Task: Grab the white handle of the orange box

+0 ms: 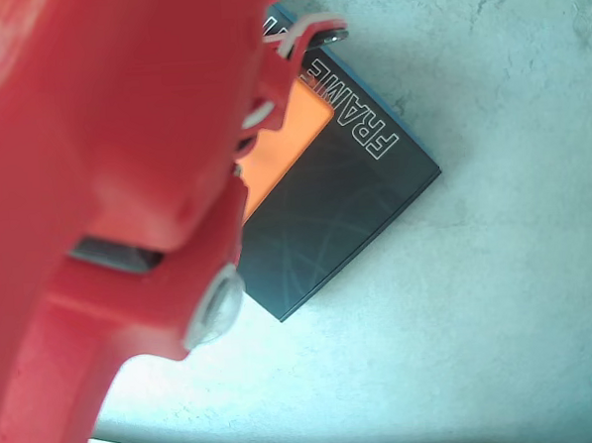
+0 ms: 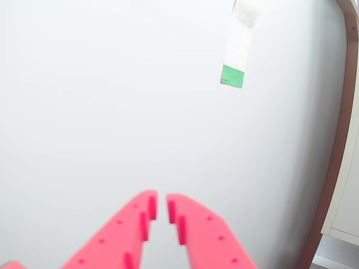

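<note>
In the overhead view the box point(image 1: 340, 204) lies flat on the table, dark with an orange panel point(image 1: 284, 143) and the outlined word FRAME. My red arm point(image 1: 116, 191) covers the box's left part. No white handle shows in either view. In the wrist view my gripper point(image 2: 161, 197) points at a bare white upright surface, its two pink fingers point(image 2: 134, 224) almost touching with only a thin gap and nothing between them. The box is out of the wrist view.
A white paper strip with a green end point(image 2: 235, 56) is stuck on the white surface at the top right of the wrist view. The white surface's brown curved edge point(image 2: 342, 145) runs down the right side. Pale cables point(image 1: 306, 30) hang by the box's top corner.
</note>
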Available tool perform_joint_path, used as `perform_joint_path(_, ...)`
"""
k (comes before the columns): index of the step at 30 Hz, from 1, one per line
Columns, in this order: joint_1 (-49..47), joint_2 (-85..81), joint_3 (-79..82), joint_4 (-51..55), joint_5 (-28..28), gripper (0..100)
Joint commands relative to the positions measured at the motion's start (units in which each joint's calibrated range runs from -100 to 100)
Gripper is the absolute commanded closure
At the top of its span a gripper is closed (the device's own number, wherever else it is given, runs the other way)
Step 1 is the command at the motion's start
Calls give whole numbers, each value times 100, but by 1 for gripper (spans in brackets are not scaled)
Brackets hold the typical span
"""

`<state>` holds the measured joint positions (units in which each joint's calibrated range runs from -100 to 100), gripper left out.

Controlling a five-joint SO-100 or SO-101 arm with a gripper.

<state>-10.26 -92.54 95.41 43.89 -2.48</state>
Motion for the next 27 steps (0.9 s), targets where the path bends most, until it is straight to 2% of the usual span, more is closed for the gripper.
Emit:
perform_joint_path(1, -86, -147, 308, -286, -10, 99)
perform_joint_path(18, -78, -172, 264, -311, -136, 99)
perform_joint_path(21, -78, -147, 96, -844, -872, 98)
perform_joint_path(23, -78, -139, 78, -1360, -1624, 98)
perform_joint_path(27, -101, -139, 184, -2993, -2867, 98)
